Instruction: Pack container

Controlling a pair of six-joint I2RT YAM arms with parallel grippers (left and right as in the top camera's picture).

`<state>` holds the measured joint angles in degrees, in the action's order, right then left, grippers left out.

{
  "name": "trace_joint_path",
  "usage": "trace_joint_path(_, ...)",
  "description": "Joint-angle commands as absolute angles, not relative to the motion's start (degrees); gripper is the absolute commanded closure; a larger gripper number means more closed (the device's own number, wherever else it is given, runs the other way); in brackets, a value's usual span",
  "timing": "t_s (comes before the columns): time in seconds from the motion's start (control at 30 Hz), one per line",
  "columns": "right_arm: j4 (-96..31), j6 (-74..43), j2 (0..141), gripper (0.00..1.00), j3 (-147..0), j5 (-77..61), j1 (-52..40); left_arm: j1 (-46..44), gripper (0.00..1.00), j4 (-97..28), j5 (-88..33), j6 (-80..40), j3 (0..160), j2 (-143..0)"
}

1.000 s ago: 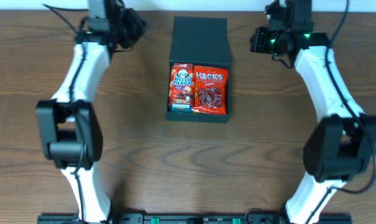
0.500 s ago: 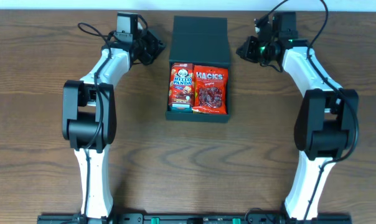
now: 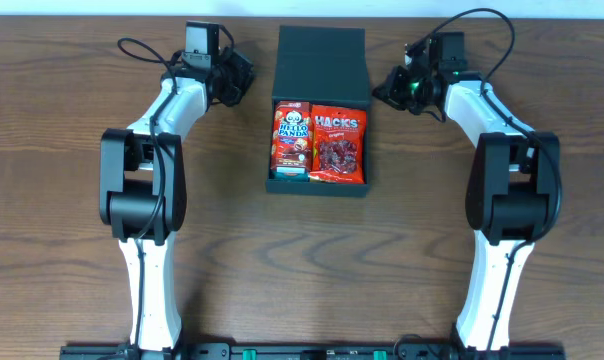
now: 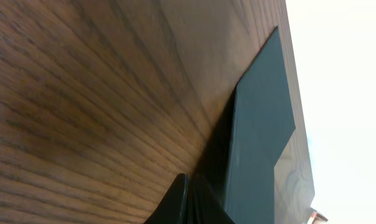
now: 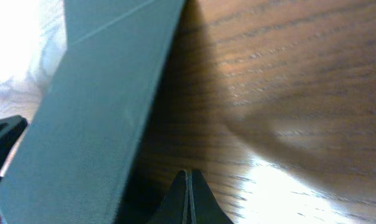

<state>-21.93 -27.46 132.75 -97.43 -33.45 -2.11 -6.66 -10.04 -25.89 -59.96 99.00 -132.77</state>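
The left gripper (image 3: 240, 78) was pinched shut on nothing, near the left side of the container (image 3: 322, 55). The container lay open at the far middle of the table (image 3: 72, 250), holding a snack box (image 3: 292, 138) and a candy bag (image 3: 338, 145). The right gripper (image 3: 389, 86), also closed and empty, was near its right side.

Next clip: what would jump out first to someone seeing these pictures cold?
The dark teal container on the wooden table, its lid flipped back, with two red snack packs side by side inside: Hello Panda left, Hacks right. Then the left pincer and right pincer, both shut, mirroring each other on either side of the lid.
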Motion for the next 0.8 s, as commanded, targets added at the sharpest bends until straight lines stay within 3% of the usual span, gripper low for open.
trace_joint_path(0.0,-21.4,-28.3,133.8,0.98,-97.4,-35.1,-2.2,-6.9,0.94,-10.1,-25.1,-60.1,99.5,-134.2)
trace_joint_path(0.77,-19.9,-31.3,137.2,0.98,-97.4,-41.4,-2.7,-5.9,0.94,-10.7,-25.1,-60.3,99.5,-134.3)
